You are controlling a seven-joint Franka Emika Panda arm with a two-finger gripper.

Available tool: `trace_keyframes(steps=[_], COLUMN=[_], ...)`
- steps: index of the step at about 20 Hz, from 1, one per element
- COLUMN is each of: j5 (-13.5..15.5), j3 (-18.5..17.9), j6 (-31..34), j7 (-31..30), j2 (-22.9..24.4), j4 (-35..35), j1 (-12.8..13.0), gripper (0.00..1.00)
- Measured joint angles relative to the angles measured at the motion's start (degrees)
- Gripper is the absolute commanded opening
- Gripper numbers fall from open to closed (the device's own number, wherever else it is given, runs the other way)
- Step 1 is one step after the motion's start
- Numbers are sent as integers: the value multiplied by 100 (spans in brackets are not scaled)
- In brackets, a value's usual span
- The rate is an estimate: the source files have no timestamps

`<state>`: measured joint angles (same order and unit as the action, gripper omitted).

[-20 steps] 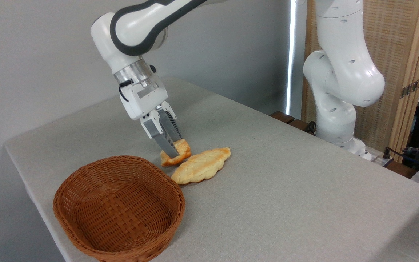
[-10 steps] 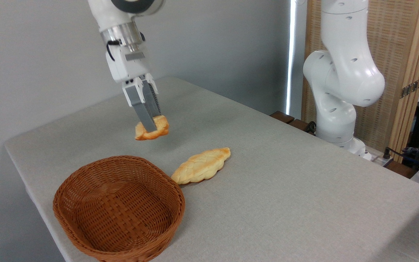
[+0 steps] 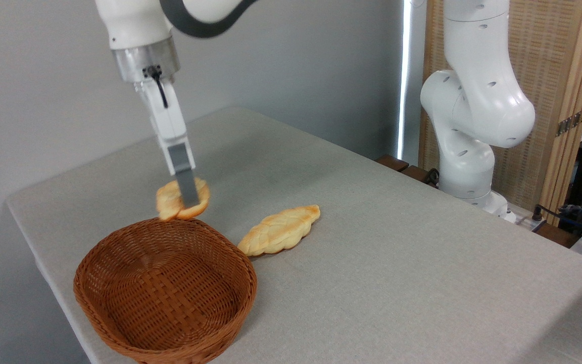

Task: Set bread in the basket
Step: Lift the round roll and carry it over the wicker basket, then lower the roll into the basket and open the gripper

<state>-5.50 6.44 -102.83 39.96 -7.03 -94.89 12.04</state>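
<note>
Hanging in the left-centre of the frame, the bread (image 3: 182,199) is being pinched between the closed fingers of the gripper (image 3: 188,196), clear of the table (image 3: 397,263) and just above the far rim of the basket (image 3: 164,290). It is looking light and probably soft: a thick little bun with a toasted top, likely to dent under a hard squeeze, and its crust is probably giving fair friction. Taking it across the thick middle, as the fingers are doing now, seems the safest hold, since an edge grip could let it swing or tear. Compared with half a second earlier, the bun is sitting higher and further left, nearer the basket, and the wrist is turned so the fingers are showing edge-on. The braided loaf (image 3: 280,230) is lying unmoved beside the basket.
</note>
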Motion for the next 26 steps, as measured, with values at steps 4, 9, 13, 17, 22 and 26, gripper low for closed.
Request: trace_keyframes(steps=[4,9,13,17,22,26], j5=[17,18,22,22,22,22], j3=[-22,-49,-49,-49,-49,-60], j6=[-776,-1224,-1248,-1248,-1248,-1244], j7=[-514,-666,-666,-666,-667,-692], j2=[-356,-725,-819,-817,-810,-747], j4=[0,2,4,34,70,97], j1=[6,6,7,9,36,39], gripper=[90,100,100,100,100,100])
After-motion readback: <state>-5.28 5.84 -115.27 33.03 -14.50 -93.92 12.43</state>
